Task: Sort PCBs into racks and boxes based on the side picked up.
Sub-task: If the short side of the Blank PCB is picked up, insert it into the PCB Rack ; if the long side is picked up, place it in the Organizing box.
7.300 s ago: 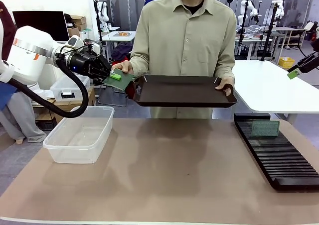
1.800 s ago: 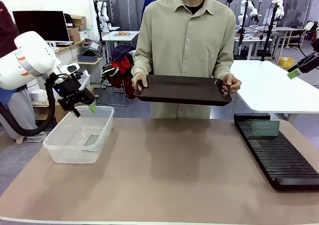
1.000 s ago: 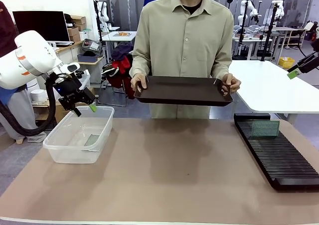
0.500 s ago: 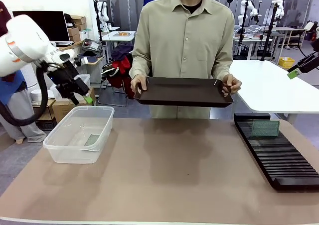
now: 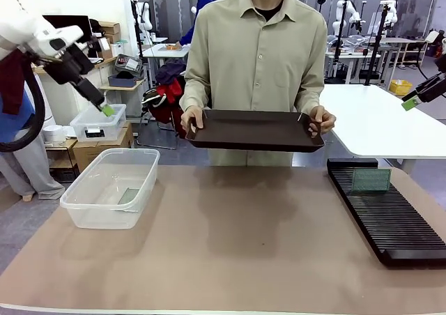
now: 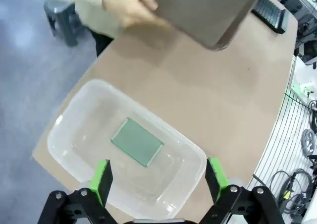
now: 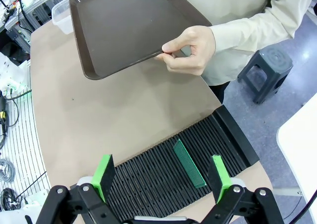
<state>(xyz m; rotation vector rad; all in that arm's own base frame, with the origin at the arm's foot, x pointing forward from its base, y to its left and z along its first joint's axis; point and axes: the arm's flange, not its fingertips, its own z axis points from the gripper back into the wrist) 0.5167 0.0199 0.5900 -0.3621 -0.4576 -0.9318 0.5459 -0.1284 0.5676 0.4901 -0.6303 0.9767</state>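
Observation:
One green PCB [image 5: 129, 196] lies flat on the bottom of the clear box [image 5: 83, 210] at the table's left. In the left wrist view the PCB [image 6: 137, 141] and box [image 6: 193, 152] are straight below my left gripper [image 6: 158, 177], which is open and empty. From the front, the left gripper [image 5: 104, 108] hangs high above and behind the box. A second PCB [image 5: 370, 180] stands upright in the black rack [image 5: 390, 224] at the right. My right gripper [image 7: 161, 177] is open and empty over the rack [image 7: 148, 179] and its PCB [image 7: 188, 163]. It sits at the far right edge [image 5: 416, 100].
Across the table a person holds a dark brown tray [image 5: 254, 129] level in both hands [image 5: 194, 118], above the far edge. A small lidded bin [image 5: 97, 123] sits behind the box. A white table [image 5: 390, 120] stands at back right, a stool [image 7: 262, 75] beside it.
My left arm has lifted up and swung back to the left, away from the box, with its gripper still open. The PCB is now in the box. The right arm has not moved.

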